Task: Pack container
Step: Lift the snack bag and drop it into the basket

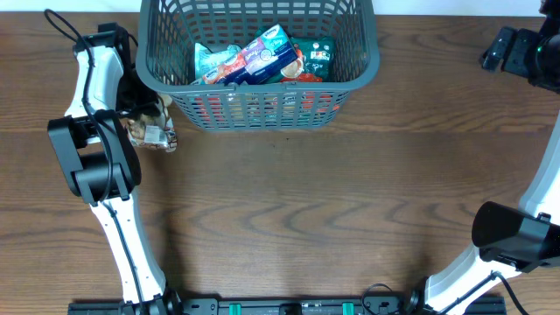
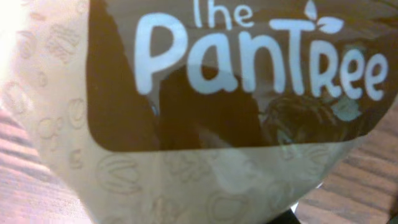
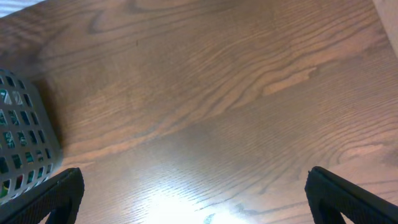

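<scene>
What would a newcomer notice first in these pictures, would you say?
The large dark grey slatted plastic basket, top centre overhead, holding colourful packets. Just left of it, under the left arm, sits a beige bag labelled "the PanTree", which fills the left wrist view.

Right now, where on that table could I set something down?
Free: the wide bare wood in front of the basket, between the two arms, and the stretch between basket and right gripper. Crowded: left of the basket, where the left arm holds a snack packet.
</scene>
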